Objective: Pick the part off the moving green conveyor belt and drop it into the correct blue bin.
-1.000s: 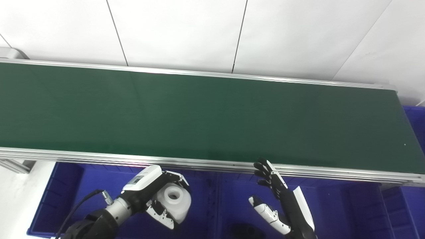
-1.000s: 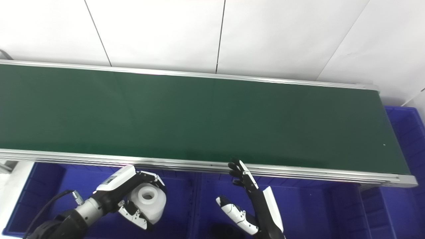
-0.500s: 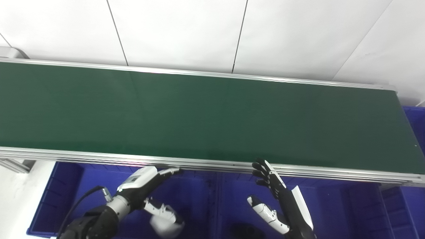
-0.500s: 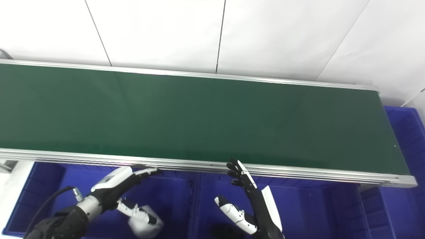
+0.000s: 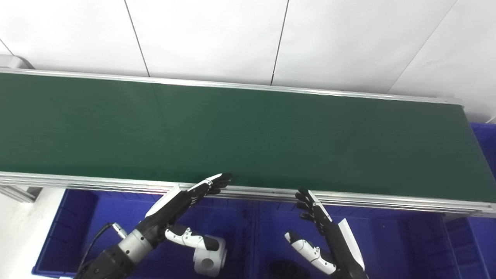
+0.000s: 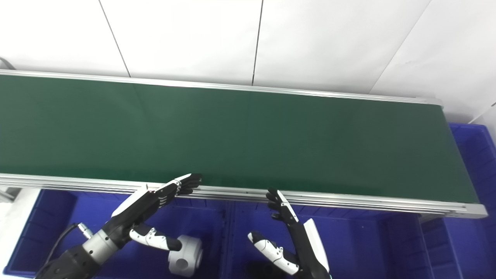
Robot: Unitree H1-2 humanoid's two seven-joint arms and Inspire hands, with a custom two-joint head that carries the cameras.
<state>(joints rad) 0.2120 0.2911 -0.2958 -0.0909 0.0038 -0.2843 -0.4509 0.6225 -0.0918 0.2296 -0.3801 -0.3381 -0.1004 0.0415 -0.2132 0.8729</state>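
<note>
A white round part with a centre hole (image 5: 209, 259) lies in the left blue bin (image 5: 77, 217) below the conveyor's near rail; it also shows in the right eye view (image 6: 185, 257). My left hand (image 5: 182, 209) is open and empty, fingers stretched up to the rail, thumb just above the part. My right hand (image 5: 321, 232) is open and empty over the middle blue bin (image 5: 387, 240), fingers pointing up at the rail. The green conveyor belt (image 5: 248, 131) carries nothing.
A dark part (image 5: 285, 269) lies at the bottom of the middle bin. Another blue bin (image 5: 486, 143) stands at the belt's right end. The aluminium rail (image 5: 116, 184) runs between the belt and the bins. White wall panels lie behind.
My left hand opened and let go of the white part, which dropped into the left bin. The hand then stretched up toward the rail. My right hand barely moved.
</note>
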